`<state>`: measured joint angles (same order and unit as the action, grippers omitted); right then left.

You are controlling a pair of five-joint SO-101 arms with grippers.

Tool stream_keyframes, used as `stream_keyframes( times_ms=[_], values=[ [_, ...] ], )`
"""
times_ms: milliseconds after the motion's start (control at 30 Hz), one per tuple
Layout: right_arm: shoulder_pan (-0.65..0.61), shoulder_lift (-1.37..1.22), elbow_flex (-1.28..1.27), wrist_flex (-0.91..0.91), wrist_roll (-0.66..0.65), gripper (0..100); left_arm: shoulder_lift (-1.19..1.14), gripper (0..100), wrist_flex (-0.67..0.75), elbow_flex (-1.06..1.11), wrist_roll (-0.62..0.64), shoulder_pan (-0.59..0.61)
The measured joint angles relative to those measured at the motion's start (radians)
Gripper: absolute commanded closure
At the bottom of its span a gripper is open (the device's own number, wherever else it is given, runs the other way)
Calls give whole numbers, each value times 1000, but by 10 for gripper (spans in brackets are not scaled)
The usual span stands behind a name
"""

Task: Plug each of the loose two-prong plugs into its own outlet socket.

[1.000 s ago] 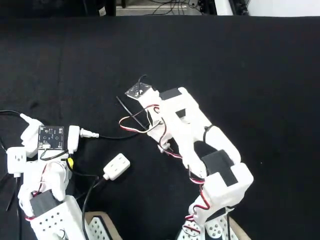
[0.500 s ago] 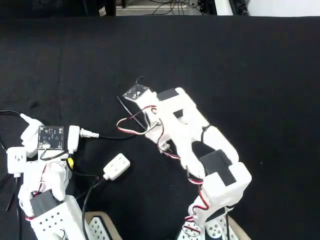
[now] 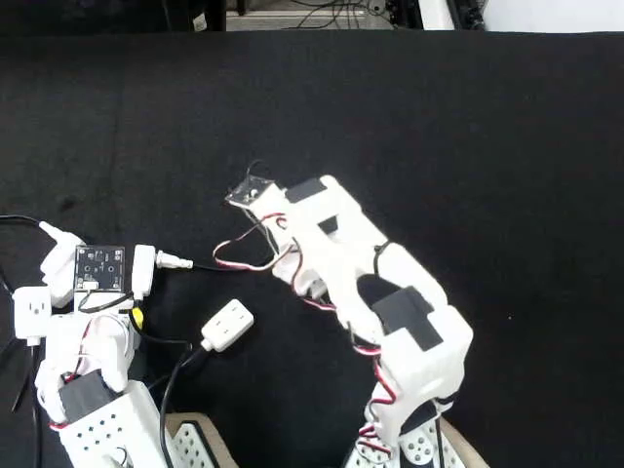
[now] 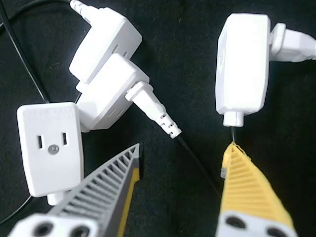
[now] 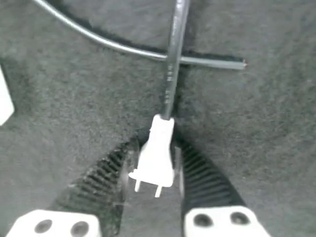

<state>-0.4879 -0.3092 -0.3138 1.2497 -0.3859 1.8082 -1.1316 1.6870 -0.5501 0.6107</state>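
Black cloth tabletop (image 3: 487, 146); tangled cables (image 3: 331, 12) beyond far edge

Black table (image 3: 487, 146) carries white outlet sockets (image 3: 226, 325) and dark cords (image 5: 98, 42)

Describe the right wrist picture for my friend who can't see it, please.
A small white two-prong plug is pinched between the right arm's two black ribbed fingers, its prongs pointing back toward the camera. Its grey cord runs away over dark cloth and crosses a second cord with a cut end.
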Motion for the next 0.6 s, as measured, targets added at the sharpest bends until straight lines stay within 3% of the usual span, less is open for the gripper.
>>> stream_keyframes(
  times_ms=[167, 600],
  values=[
    [32, 28, 8, 43, -6, 714, 0, 734, 0, 0, 0, 0],
    [92, 121, -25, 78, -49, 709, 0, 734, 0, 0, 0, 0]
  ],
)
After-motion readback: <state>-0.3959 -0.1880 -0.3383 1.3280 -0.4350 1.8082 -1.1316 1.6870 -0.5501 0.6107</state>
